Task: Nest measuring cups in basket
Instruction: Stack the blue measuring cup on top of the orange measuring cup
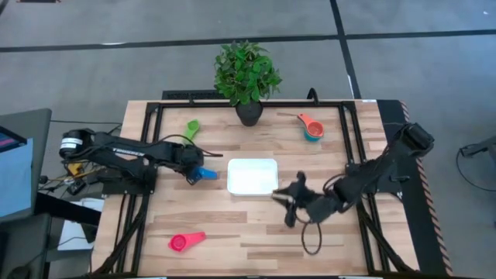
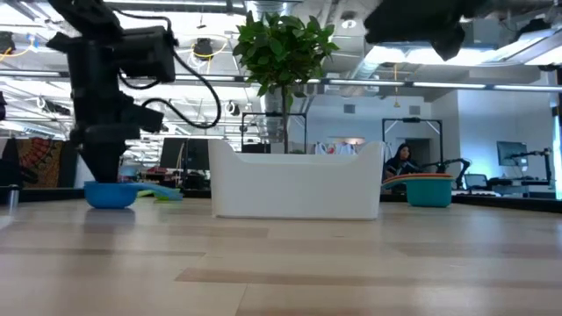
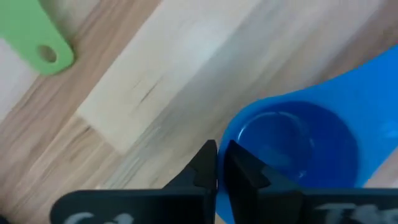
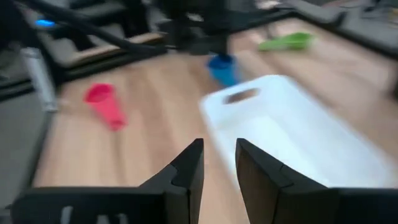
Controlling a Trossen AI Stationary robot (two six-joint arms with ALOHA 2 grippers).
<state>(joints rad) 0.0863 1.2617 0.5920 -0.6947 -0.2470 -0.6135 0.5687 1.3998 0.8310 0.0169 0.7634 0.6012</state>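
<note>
Resting near the middle of the wooden slatted desk (image 1: 256, 232), the small shallow white plastic basket (image 1: 252, 176) holds nothing that can be seen from above; in the right wrist view its inside also looks bare. Just to its left sits the blue plastic measuring cup (image 1: 206, 173), upright on the desk, and the left gripper (image 1: 191, 172) is on it, its jaws pinched together on the cup's rim, one dark finger (image 3: 202, 171) outside the wall and the other inside the bowl. The green plastic measuring cup (image 1: 191, 128) lies farther back on the left, well apart from the basket. The red plastic measuring cup (image 1: 186, 242) sits upright near the front left. At the back right, an orange plastic measuring cup (image 1: 309, 123) sits nested in a light blue plastic measuring cup (image 1: 312, 136). A green leafy plant in a dark pot (image 1: 248, 77) stands at the back edge behind the basket. The right gripper (image 1: 285, 198) hangs just off the basket's front right corner, jaws a little apart and holding nothing.
</note>
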